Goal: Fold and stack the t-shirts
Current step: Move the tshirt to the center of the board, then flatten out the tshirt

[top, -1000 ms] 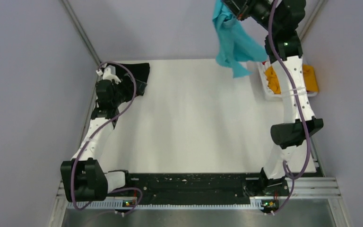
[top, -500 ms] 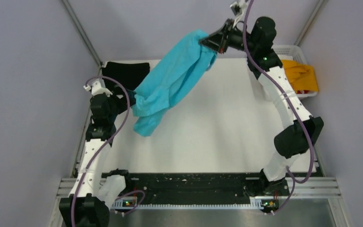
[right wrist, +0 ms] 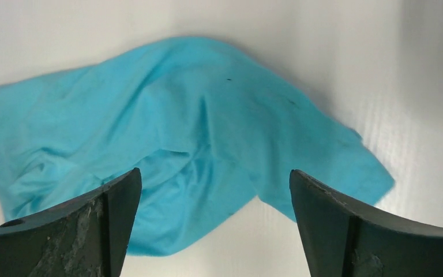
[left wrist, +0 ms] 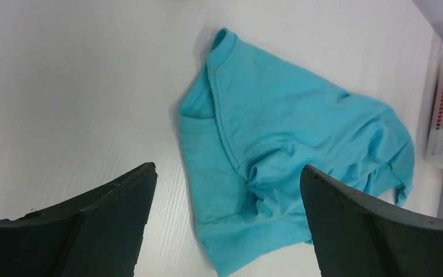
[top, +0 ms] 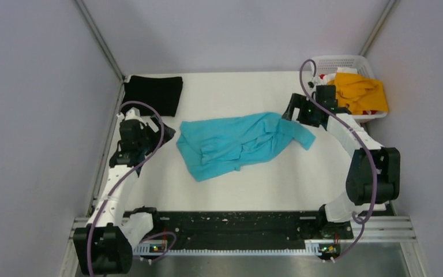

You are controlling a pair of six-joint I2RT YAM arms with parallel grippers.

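Three shirts on my feeds at the moment. The turquoise-blue soft cloth t-shirt [top: 239, 144] is lying rumpled and unfolded around the middle of the white table [top: 236, 190], stretched roughly left to right, with a flap of it sticking out toward the right arm. The left gripper [left wrist: 228, 168] sits just beside the shirt's left edge with its jaws spread wide and nothing pinched between them; on its wrist cam I just see the shirt out ahead on the table. The right gripper [right wrist: 214, 173] is just beside the shirt's right end, jaws also wide apart and holding nothing, with blue cloth filling most of its wrist view. Honestly can't tell from any view whether either one is actually touching the fabric. The black cloth t-shirt [top: 153, 94] is a flat folded rectangle at the far left corner of the table, well apart from the blue one. The orange-yellow cloth t-shirt [top: 360, 95] is bunched up in the white plastic lattice basket [top: 346, 59] at the far right corner, spilling over its near rim.
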